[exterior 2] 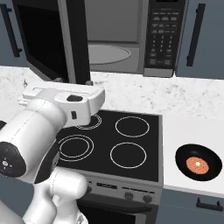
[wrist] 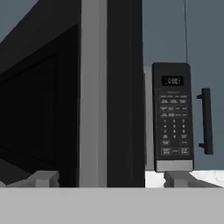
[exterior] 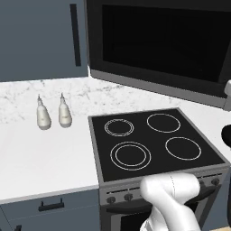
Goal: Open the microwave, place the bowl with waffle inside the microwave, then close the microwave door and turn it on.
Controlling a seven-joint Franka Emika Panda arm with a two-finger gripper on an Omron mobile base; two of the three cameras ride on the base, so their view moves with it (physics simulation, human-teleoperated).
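Note:
The microwave (exterior 2: 131, 39) stands open, its grey cavity and round turntable plate (exterior 2: 108, 55) showing, with the keypad strip (exterior 2: 164, 35) to the right. The microwave door (exterior 2: 46, 39) is swung out to the left; it appears as a wide black panel (exterior: 162, 43) above the cooktop. My gripper (wrist: 111, 179) is open, its fingertips (wrist: 41, 178) wide apart on either side of the door's free edge (wrist: 109, 96), just below it. The small black bowl (exterior 2: 198, 162) with the orange waffle sits on the white counter right of the cooktop.
A black four-ring cooktop (exterior 2: 111, 140) lies under the microwave. Two white bottles (exterior: 54, 113) stand on the counter to its left. Blue-grey cabinets with black handles (exterior 2: 193, 35) flank the microwave. My arm (exterior 2: 35, 131) stretches over the cooktop's left side.

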